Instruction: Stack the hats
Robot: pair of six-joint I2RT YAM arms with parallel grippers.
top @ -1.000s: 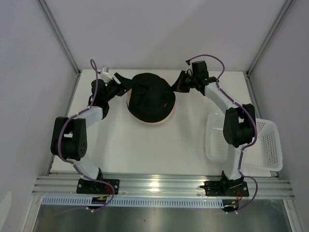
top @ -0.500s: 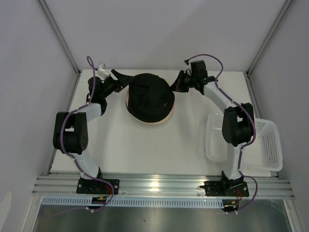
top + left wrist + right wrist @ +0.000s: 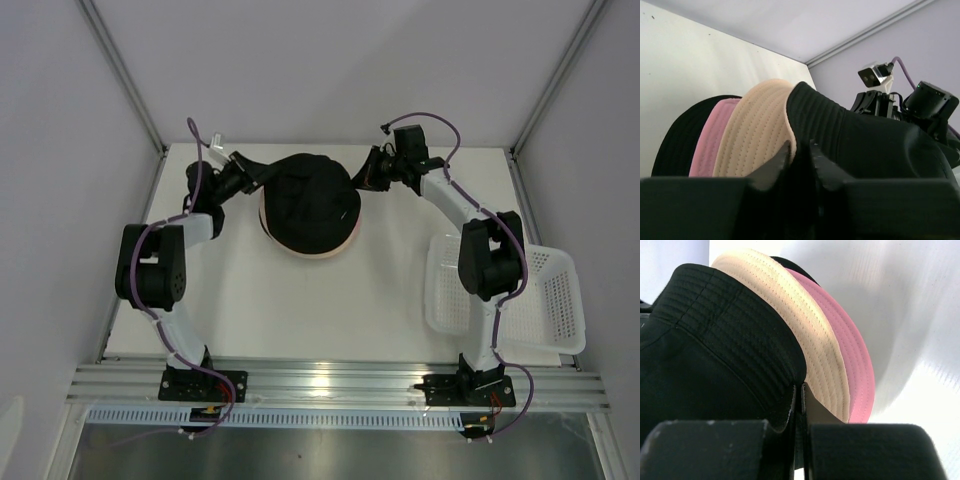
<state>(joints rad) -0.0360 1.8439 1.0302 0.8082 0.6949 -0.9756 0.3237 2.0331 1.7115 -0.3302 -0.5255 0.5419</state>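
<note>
The hats are piled at the back middle of the table (image 3: 260, 300), with a black hat (image 3: 310, 200) on top. The left wrist view shows the top black hat (image 3: 865, 135) over a beige hat (image 3: 760, 130), a pink hat (image 3: 715, 137) and another black hat (image 3: 682, 132). My left gripper (image 3: 263, 178) is at the pile's left side, and its jaws (image 3: 800, 150) pinch the top black hat's brim. At the pile's right side, my right gripper (image 3: 362, 180) (image 3: 801, 390) is shut on the same black hat's (image 3: 715, 340) brim, above the beige hat (image 3: 805, 330) and the pink hat (image 3: 857, 365).
A white mesh basket (image 3: 550, 300) sits at the table's right edge, beside the right arm. Enclosure walls and metal posts stand close behind and on both sides of the table. The right arm's wrist camera (image 3: 875, 75) shows beyond the hats in the left wrist view.
My left gripper has moved in to the pile's left side and closed on the top black hat's brim. The right gripper and the pile have stayed put.
</note>
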